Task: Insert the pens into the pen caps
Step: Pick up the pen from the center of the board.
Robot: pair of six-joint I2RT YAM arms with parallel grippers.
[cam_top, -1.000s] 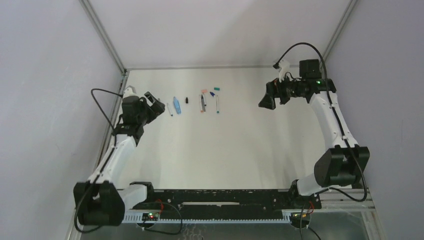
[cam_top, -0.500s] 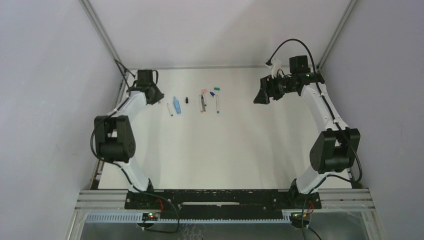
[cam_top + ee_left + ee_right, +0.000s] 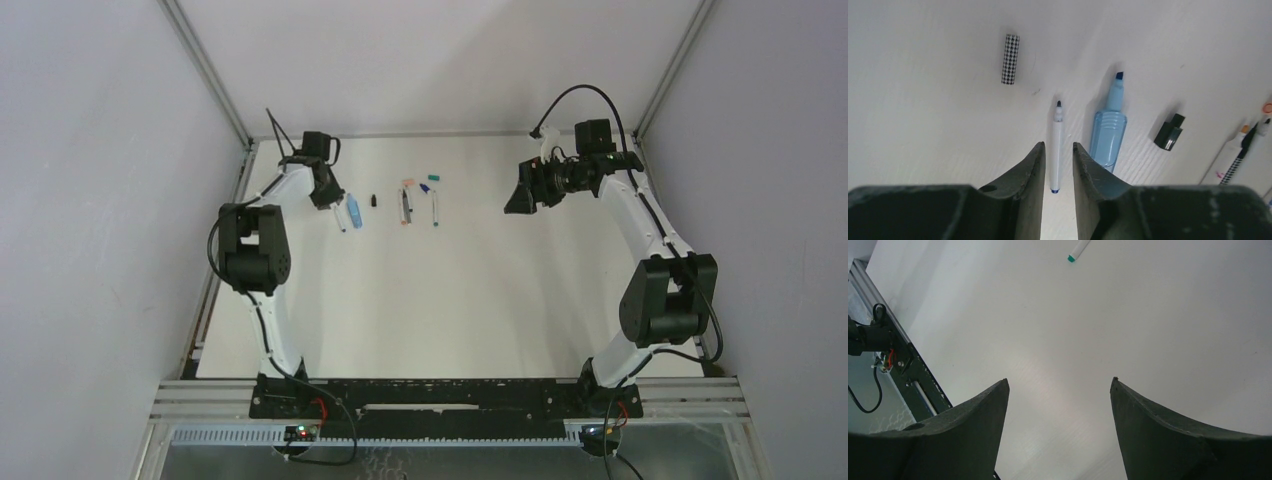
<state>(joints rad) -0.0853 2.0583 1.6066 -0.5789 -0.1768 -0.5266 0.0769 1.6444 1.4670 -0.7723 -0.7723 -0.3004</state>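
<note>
A thin white pen (image 3: 1056, 145) with a blue tip lies on the table, and my left gripper (image 3: 1058, 145) stands over its rear half. The jaws are narrowly open, with a small gap on each side of the barrel. A thick light-blue pen (image 3: 1110, 129) lies just right of it, then a black cap (image 3: 1169, 132). A black-and-white checked cap (image 3: 1010, 59) lies further off to the left. In the top view the left gripper (image 3: 326, 196) is at the left end of the row of pens (image 3: 404, 207) and caps (image 3: 434, 177). My right gripper (image 3: 520, 200) hangs open and holds nothing.
A white pen with a teal end (image 3: 434, 211) lies at the right end of the row, its end showing in the right wrist view (image 3: 1077, 251). Salmon (image 3: 407, 182) and blue (image 3: 424, 187) caps lie behind the pens. The frame rail (image 3: 918, 385) borders the near edge.
My left arm has swung from the table's left edge across to the row of pens, and its jaws have narrowed around the white pen. The right gripper has drifted slightly left.
</note>
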